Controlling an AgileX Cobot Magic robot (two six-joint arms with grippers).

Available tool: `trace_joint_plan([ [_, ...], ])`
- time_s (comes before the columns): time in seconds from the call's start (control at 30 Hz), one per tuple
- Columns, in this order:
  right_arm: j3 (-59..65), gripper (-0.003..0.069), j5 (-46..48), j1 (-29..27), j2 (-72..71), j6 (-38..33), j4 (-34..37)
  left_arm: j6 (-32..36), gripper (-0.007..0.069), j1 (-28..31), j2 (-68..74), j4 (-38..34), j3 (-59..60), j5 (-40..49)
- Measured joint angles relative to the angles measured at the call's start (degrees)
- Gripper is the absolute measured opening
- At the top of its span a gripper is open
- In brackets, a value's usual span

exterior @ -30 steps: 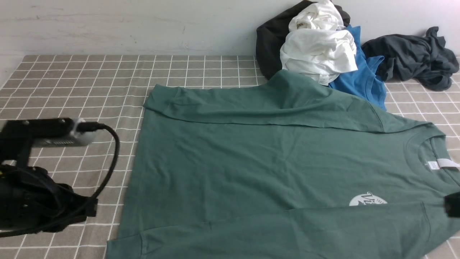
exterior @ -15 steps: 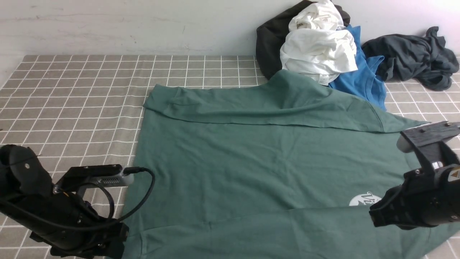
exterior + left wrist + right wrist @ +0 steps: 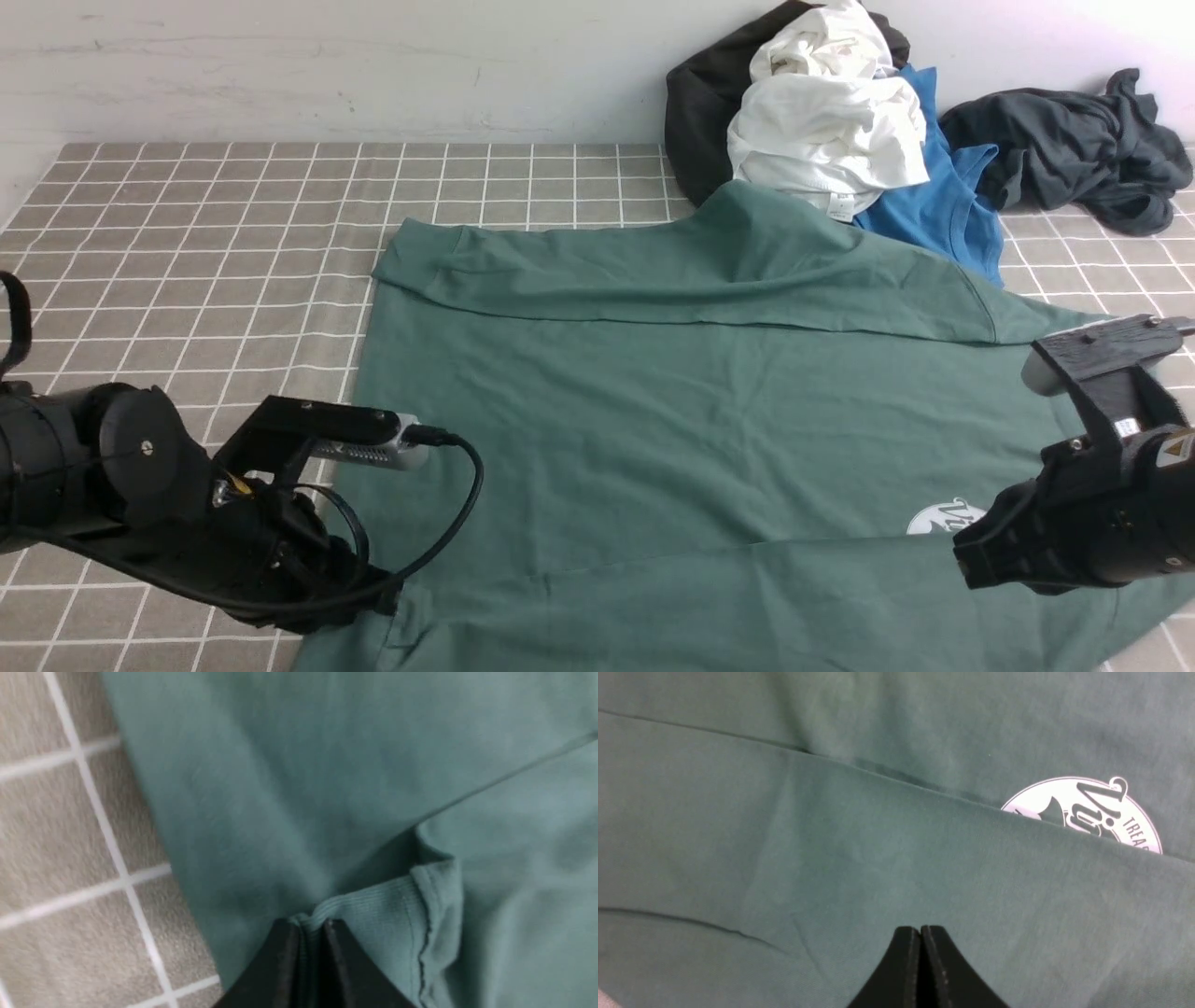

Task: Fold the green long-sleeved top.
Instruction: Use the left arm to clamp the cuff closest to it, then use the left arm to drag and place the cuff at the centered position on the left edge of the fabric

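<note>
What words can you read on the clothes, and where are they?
"Vi" and "TREA", cut off by a fold: round white logo on the green top.
Tag on the white shirt: too small to read.
Yellow sticker on the right arm: too small to read.

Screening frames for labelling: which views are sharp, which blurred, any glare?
Front view: sharp, evenly lit, wall washed out at top right. Left wrist view: green long-sleeved top and tablecloth soft, smeared. Right wrist view: crisp; chest logo lettering legible.
</note>
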Motion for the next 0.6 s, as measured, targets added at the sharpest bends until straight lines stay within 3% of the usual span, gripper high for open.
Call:
trace_joint_plan([
  [0.27,0.0,-0.001,-0.01,0.0,0.0,-0.36,0.17,-5.13,0.0033,-0.06,-4.84,7.89,-3.72,11.6],
  [0.6,0.0,-0.001,-0.06,0.0,0.0,-0.55,0.17,-7.74,0.0033,-0.06,-4.65,12.51,-17.51,11.61],
])
